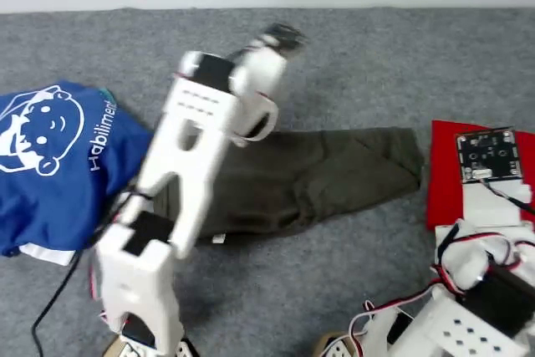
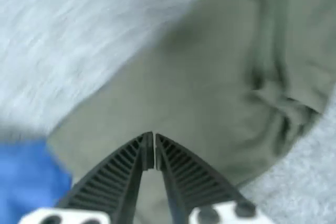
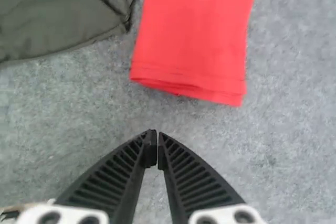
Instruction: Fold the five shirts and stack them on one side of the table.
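Observation:
An olive-green shirt (image 1: 326, 175) lies spread and creased across the middle of the grey table. My left gripper (image 2: 154, 150) hangs shut just above the olive shirt (image 2: 210, 87), holding nothing, with blue cloth (image 2: 26, 182) at one side. The left arm (image 1: 188, 165) stretches over the olive shirt's left part. A blue shirt with a white print (image 1: 58, 156) lies at the left. A folded red shirt (image 1: 443, 175) lies at the right. My right gripper (image 3: 154, 148) is shut and empty over bare table, short of the red shirt (image 3: 191, 35).
A white cloth (image 1: 42, 252) pokes out from under the blue shirt. The right arm (image 1: 485, 232) with its wires fills the front right corner. A black cable (image 1: 54, 307) trails at the front left. Grey table (image 1: 393, 64) stretches behind the shirts.

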{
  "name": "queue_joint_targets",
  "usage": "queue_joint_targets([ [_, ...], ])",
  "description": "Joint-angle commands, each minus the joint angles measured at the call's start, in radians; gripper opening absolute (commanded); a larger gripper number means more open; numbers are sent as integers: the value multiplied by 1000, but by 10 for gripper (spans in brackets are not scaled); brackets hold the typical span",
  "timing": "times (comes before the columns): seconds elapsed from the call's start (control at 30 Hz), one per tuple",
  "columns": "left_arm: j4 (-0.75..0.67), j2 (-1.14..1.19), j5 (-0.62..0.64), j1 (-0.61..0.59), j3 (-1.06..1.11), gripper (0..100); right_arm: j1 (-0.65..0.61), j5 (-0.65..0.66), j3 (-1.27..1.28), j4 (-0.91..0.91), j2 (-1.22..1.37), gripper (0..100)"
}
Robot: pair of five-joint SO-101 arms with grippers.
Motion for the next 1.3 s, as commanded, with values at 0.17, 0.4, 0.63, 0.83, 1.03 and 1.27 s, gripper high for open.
queue_joint_targets([
  [0.17, 21, -302, 118, -242, 239, 48, -4, 2, 6, 4, 1, 9],
  [0.4, -46, -466, 140, -351, 487, 171, -4, 2, 6, 5, 1, 9],
  [0.63, -235, -499, 126, -353, 765, 216, -1, 3, 6, 5, 1, 9],
  [0.83, -419, -430, 127, -350, 877, 230, -1, 6, 3, 7, 1, 9],
  [1.03, -500, -267, 130, -351, 875, 230, -1, 8, 3, 7, 1, 9],
  [1.27, -494, -72, 135, -350, 785, 225, -1, 8, 3, 7, 1, 9],
])
